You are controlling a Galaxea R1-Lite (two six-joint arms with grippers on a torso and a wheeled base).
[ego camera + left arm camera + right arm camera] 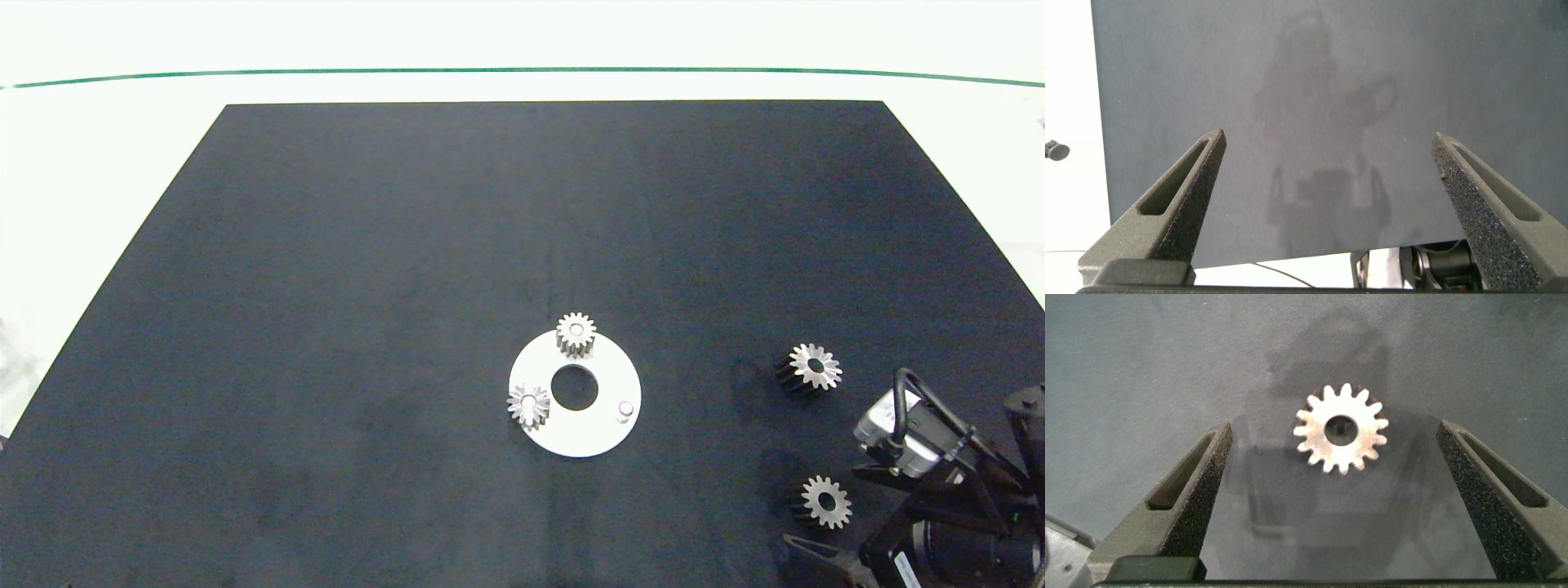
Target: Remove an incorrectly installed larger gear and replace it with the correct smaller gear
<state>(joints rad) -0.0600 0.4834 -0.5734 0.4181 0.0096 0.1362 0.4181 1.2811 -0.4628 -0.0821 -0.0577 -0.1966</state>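
The smaller gear (826, 500) (1341, 429), blunt-toothed with a wide centre hole, lies flat on the black mat at the front right. My right gripper (1331, 433) hovers over it, open, with a finger on either side and apart from it. The larger gear (808, 369), a starburst of thin teeth, lies loose on the mat just beyond. A white round plate (600, 371) in the middle carries two small gears (575, 333) (529, 404) on pegs and one bare peg (626, 408). My left gripper (1329, 143) is open over bare mat, outside the head view.
The right arm (939, 506) with its wrist camera fills the front right corner. The black mat (326, 286) covers most of the white table, and a green line (522, 70) runs along the far side.
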